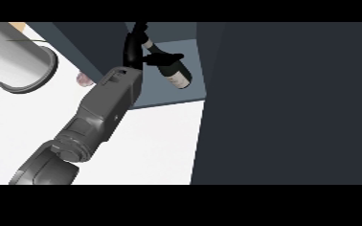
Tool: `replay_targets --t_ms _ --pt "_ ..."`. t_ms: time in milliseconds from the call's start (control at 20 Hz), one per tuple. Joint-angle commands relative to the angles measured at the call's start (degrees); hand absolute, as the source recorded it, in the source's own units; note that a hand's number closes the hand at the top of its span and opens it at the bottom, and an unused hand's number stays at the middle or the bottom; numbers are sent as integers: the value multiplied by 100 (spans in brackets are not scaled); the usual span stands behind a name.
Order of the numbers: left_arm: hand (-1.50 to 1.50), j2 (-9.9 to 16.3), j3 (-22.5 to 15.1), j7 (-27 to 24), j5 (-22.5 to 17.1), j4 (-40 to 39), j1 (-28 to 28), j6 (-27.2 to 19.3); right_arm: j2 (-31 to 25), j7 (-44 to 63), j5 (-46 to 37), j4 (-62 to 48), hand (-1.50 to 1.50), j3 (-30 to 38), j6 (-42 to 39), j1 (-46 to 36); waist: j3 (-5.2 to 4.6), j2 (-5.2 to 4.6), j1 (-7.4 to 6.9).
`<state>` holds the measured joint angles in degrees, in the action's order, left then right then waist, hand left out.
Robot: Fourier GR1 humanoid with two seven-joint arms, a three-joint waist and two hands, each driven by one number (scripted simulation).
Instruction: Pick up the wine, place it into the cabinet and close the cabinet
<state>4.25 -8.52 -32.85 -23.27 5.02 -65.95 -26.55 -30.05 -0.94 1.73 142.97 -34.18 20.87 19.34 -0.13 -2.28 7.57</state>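
Note:
The dark wine bottle (175, 72) with a pale label lies aslant inside the open cabinet (185, 45), neck pointing up-left and base toward the cabinet's front. My left hand (134, 52) reaches into the cabinet from the lower left. Its fingers run along the left of the bottle's neck and its thumb crosses the bottle's shoulder, but the hand is open, not gripping the bottle. Whether the base rests on the cabinet floor (166, 98) I cannot tell. My right hand does not show.
The cabinet's dark door (283, 105) stands open and fills the right of the view. A grey round vessel (25, 67) sits at the upper left. A small pinkish object (84, 79) peeks out beside my forearm. White counter (159, 143) lies below.

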Motion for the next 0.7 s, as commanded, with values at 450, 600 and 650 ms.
replay_targets --t_ms 450,600,650 --pt "150 -152 496 -368 -435 455 -279 1515 -172 426 368 937 -150 137 -24 367 -3 82 -228" --pt "150 -208 515 -259 -433 408 -370 1729 -185 204 164 958 -150 -101 -26 633 5 129 -221" --pt "-150 -332 563 -634 -478 501 -105 1887 -179 318 225 1012 -150 -30 -3 565 1 131 -314"
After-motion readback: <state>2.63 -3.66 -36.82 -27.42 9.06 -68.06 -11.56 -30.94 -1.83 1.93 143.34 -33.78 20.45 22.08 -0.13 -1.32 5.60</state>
